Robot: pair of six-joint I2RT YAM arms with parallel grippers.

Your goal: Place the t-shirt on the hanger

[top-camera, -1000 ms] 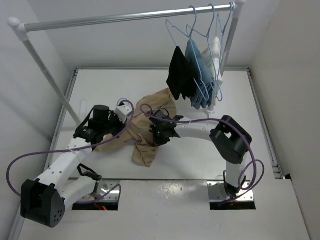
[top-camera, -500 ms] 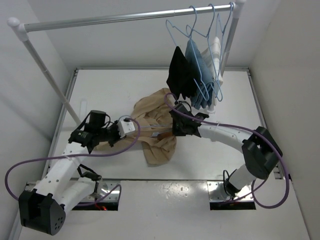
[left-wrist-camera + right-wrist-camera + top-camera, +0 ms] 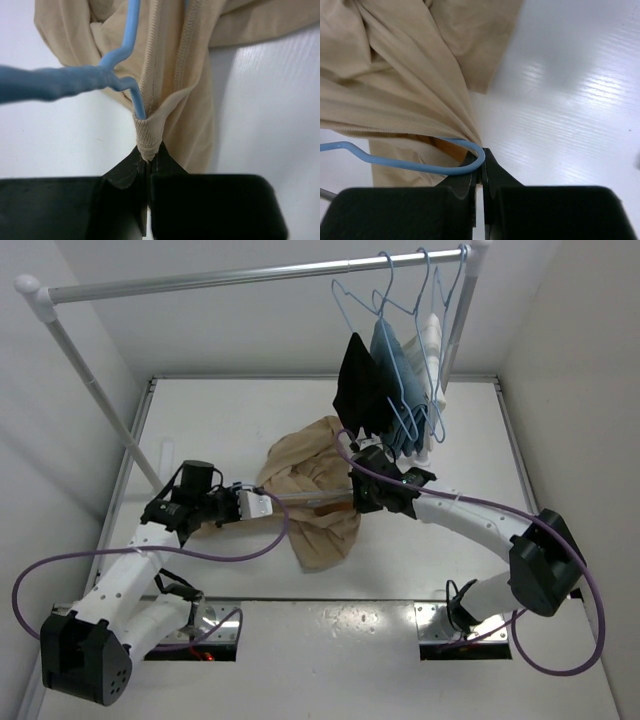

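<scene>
The t-shirt [image 3: 318,535] is seen bunched at the middle of the counter [image 3: 230,410], stretched between the two arms. The left tool [image 3: 148,159] is clamped on a ribbed edge of the cloth, just beside where the hanger [image 3: 129,35] wire enters it. The right tool [image 3: 481,159] is pinched together on gathered fabric at the hanger's bend.

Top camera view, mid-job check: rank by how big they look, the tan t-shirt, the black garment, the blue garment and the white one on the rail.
1. t-shirt: clearly largest.
2. blue garment and black garment: look about alike, both hanging edge-on, so not ranked apart.
3. white garment: smallest showing, partly hidden behind the blue one.
</scene>
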